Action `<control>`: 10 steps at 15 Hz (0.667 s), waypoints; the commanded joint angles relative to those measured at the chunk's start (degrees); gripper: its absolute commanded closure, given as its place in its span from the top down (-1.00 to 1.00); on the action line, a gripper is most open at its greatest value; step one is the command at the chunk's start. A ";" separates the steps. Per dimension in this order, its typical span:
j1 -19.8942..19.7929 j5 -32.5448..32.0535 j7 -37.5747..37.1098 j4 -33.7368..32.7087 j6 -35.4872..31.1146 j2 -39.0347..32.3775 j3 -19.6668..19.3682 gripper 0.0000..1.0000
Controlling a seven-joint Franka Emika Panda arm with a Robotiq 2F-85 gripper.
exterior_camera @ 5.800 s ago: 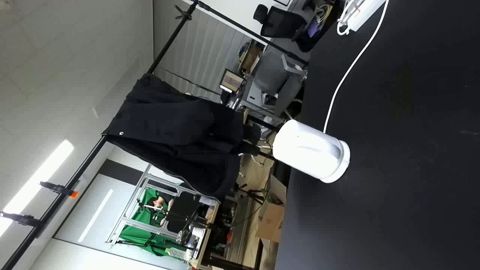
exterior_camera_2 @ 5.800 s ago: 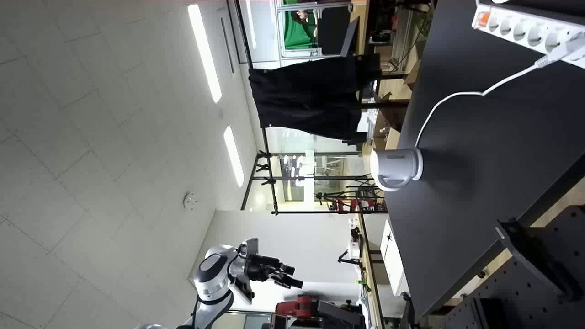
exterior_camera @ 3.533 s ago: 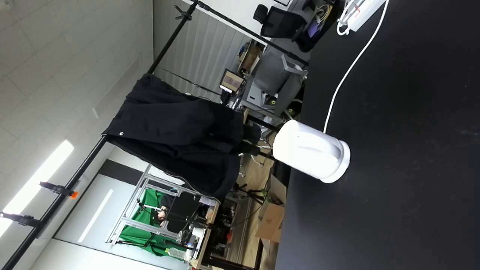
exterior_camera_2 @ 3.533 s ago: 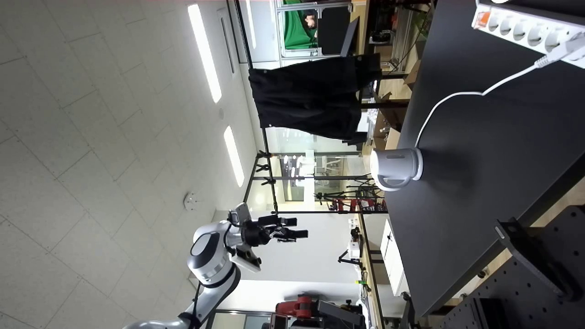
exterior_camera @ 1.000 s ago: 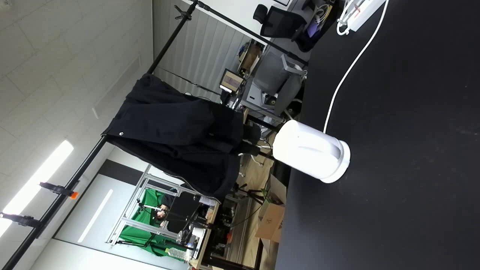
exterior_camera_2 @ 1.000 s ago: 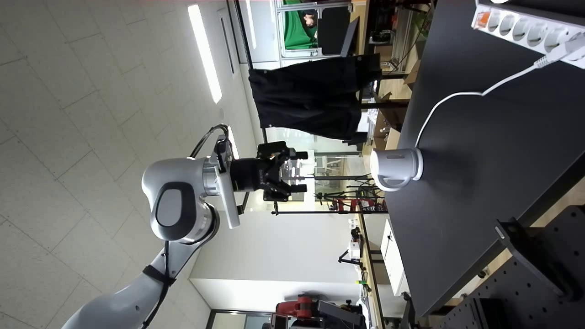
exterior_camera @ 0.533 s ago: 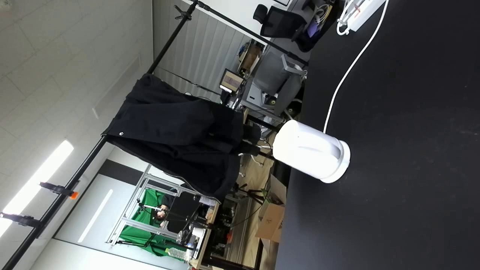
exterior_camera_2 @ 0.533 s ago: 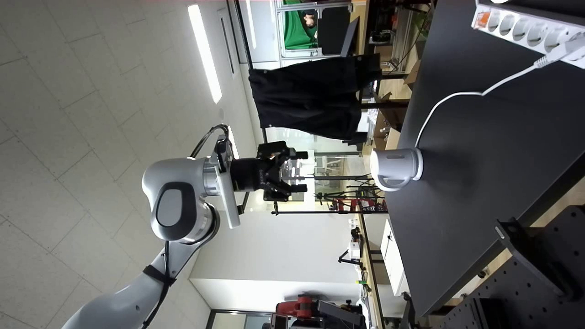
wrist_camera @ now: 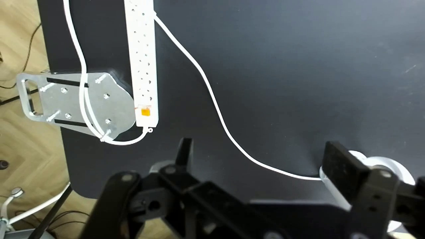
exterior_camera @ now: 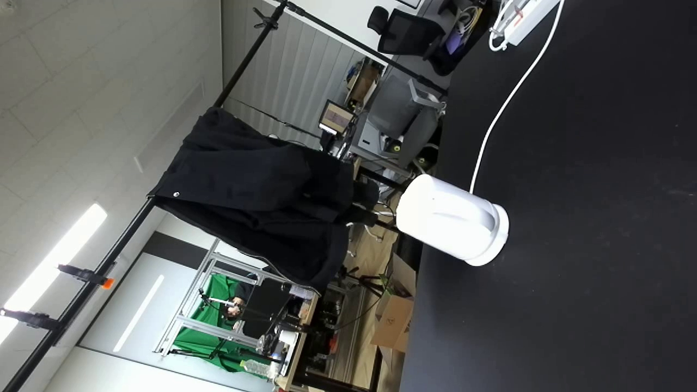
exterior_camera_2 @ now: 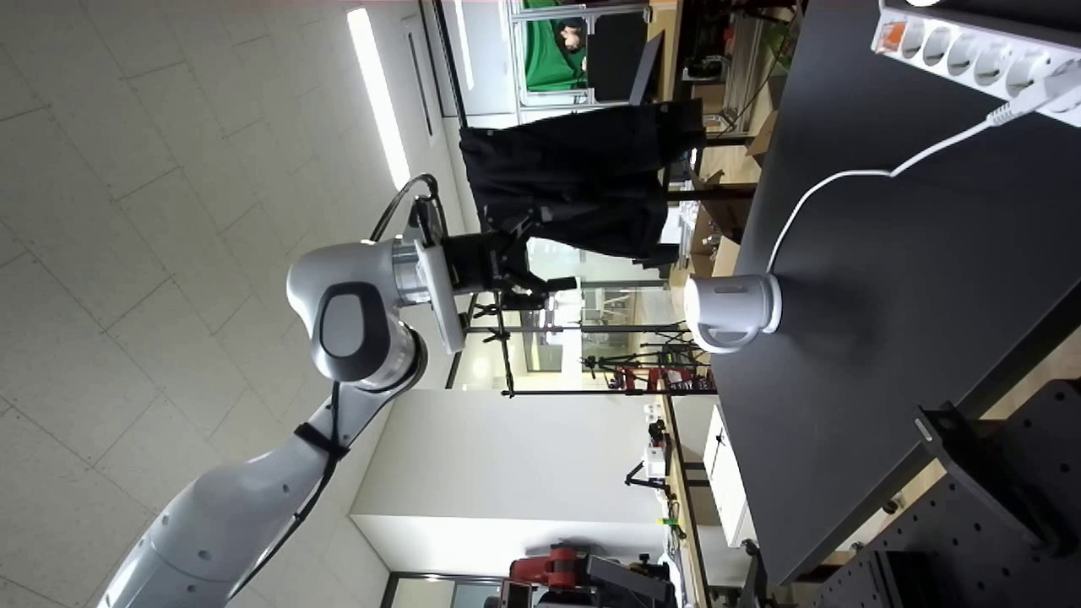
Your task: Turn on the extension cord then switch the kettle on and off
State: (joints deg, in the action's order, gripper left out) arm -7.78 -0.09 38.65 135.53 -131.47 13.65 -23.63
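The extension cord is a long white power strip (wrist_camera: 144, 59) with an orange switch (wrist_camera: 145, 112) at one end; whether the switch is lit I cannot tell. The strip also shows at the upper right in both exterior views (exterior_camera: 528, 22) (exterior_camera_2: 963, 52). The white kettle (exterior_camera_2: 730, 302) stands upright on its base, joined to the strip by a white cable; it also shows in an exterior view (exterior_camera: 449, 218). In the wrist view the kettle (wrist_camera: 336, 195) is partly hidden behind a finger. My gripper (wrist_camera: 260, 146) is open and empty, well above the table; it shows in an exterior view (exterior_camera_2: 551, 250).
A dark table (wrist_camera: 282, 83) bears the strip and kettle. A grey metal plate with bolts (wrist_camera: 66, 99) juts over the table edge beside the strip, with a cable looped across it. A black jacket (exterior_camera_2: 574, 181) hangs on a stand behind. A black bracket (exterior_camera_2: 980, 473) sits at the table's edge.
In an exterior view, the arm has swung toward the picture's top, to the strip's side, and the gripper has turned in the last half second. The fingers stay open. Kettle and strip have not moved.
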 commanded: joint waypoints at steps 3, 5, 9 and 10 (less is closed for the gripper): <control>-1.20 11.24 7.14 -15.23 1.36 -16.73 2.57 1.00; -3.03 13.61 7.22 -20.68 1.96 -21.33 4.56 1.00; -7.28 14.03 4.10 -31.50 2.20 -28.66 7.39 1.00; -8.39 13.97 3.38 -34.26 3.06 -30.37 7.86 1.00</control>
State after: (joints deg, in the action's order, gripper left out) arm -12.43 13.46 44.62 110.85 -131.87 -11.14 -17.68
